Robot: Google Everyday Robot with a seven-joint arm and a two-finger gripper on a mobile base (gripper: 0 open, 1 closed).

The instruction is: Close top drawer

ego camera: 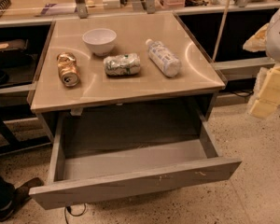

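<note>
The top drawer (135, 183) is a wide grey metal drawer under the beige table top (126, 85). It stands pulled far out toward me, and its empty inside shows. Its flat front panel has small pale scratches right of centre. My gripper (269, 91), pale yellow, hangs at the right edge of the camera view. It is beside the table's right front corner, above and behind the drawer's right end, and is not touching the drawer. Part of it is cut off by the frame edge.
On the table top are a white bowl (99, 40), a crushed gold can (67, 69), a crushed green and white can (122, 64) and a lying plastic bottle (163, 57). Dark shelving stands left and right. A person's shoe (9, 199) is at bottom left on the speckled floor.
</note>
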